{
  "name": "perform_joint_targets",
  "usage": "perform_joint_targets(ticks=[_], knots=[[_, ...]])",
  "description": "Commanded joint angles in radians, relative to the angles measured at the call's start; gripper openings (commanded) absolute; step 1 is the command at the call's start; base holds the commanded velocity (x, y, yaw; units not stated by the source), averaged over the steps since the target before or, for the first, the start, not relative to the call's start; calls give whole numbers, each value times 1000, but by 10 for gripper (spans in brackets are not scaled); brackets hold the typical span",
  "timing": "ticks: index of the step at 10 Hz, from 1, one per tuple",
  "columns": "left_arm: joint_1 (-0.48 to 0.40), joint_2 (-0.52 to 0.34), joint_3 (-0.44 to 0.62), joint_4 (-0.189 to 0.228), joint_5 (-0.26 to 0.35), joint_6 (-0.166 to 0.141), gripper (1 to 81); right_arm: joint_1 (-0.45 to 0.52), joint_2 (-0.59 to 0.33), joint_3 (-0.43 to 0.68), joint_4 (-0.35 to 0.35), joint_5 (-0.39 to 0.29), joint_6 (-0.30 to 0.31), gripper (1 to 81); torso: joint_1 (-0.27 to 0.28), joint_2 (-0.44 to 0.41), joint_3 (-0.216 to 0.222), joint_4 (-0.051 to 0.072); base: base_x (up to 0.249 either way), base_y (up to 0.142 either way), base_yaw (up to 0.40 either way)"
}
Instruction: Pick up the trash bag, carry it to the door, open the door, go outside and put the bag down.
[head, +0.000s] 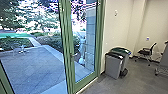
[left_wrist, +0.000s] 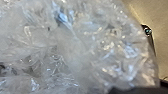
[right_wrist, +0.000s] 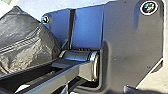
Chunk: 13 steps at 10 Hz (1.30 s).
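- See trash bag (left_wrist: 75, 47) close up in left wrist view: crinkled, see-through plastic.
- See dark creased plastic (right_wrist: 27, 45) near edge of robot's own plate in right wrist view; can't tell if same bag.
- Can't tell if left end effector or right end effector is apart, together or clamped on bag.
- Facing green-framed glass door (head: 71, 68), with handle (head: 73, 54) on its left upright; can't tell if gap left of that is glazed or open.
- Looking out on paved yard (head: 32, 70), broad and open toward near edge; see outdoor furniture (head: 22, 49) by far left edge, below hedge (head: 11, 43).
- Got two bins (head: 113, 65) side by side at floor's wall edge, just right of door frame: tight there.
- Got open floor (head: 132, 82) from bins to near right corner; see wheeled chair (head: 145, 52) near far wall.
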Motion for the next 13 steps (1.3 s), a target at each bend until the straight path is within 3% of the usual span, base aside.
perform_joint_targets(ticks=[1,10,13], knots=[[-63,-4,2,10,55,6,10,65,-2,6,1,-65,-4,811,0,0,0,0,178,-69,0],[-63,-2,2,10,55,7,10,65,-2,0,0,-62,-4,811,0,0,0,0,178,-74,0],[-63,-2,2,10,55,6,10,65,-1,0,0,-62,-4,811,0,0,0,0,178,0,0]])
